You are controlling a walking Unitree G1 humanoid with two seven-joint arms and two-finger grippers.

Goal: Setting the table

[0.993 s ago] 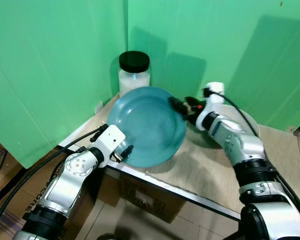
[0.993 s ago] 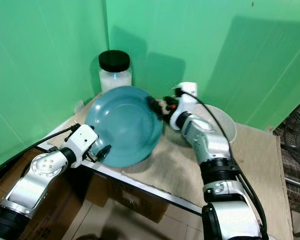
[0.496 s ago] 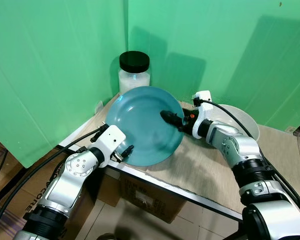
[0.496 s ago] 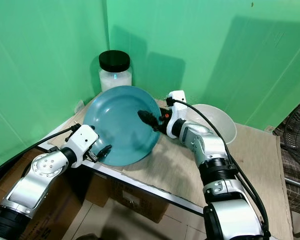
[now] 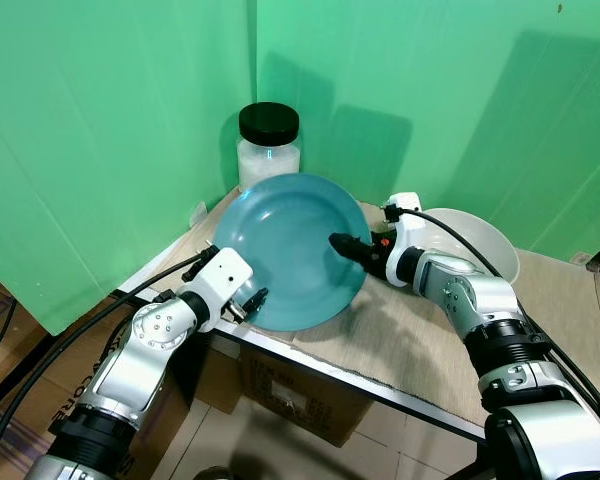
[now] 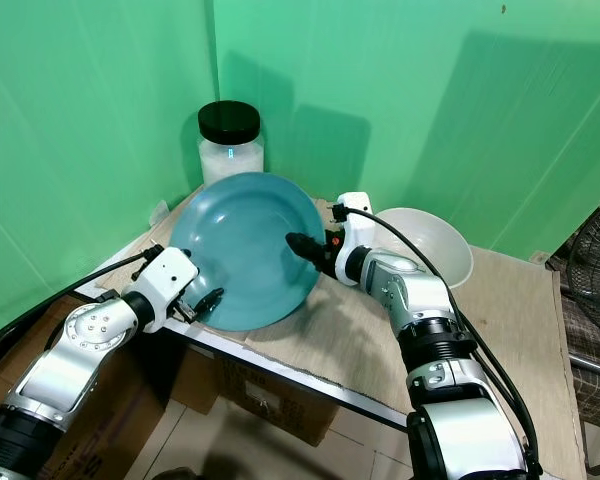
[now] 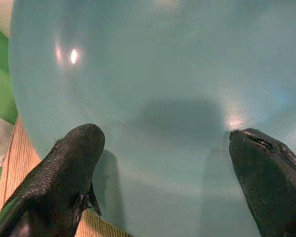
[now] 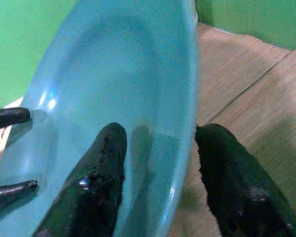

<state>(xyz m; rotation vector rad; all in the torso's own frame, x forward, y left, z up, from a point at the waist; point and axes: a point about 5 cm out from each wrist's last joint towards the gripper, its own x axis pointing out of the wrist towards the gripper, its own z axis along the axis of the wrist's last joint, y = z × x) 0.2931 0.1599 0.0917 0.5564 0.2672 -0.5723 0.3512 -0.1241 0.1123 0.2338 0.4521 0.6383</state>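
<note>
A teal plate [image 5: 280, 240] stands tilted at the table's near left corner, its lower edge by the table's front edge. My left gripper [image 5: 252, 303] is open at that lower left edge, and its spread fingers [image 7: 74, 163] lie against the plate's surface. My right gripper [image 5: 342, 243] is on the plate's right rim. One of its fingers [image 8: 103, 163] lies on the inner face and the other is behind the rim, with the gripper open around the rim.
A white bowl [image 5: 470, 235] sits just behind my right wrist. A jar with a black lid [image 5: 269, 145] stands in the back corner against green walls. A woven mat [image 5: 410, 340] covers the table. The metal front edge [image 5: 360, 385] has cardboard boxes below it.
My right gripper slid from the plate's upper right rim down and further onto the plate. The plate now tilts a little lower. The left gripper stays put.
</note>
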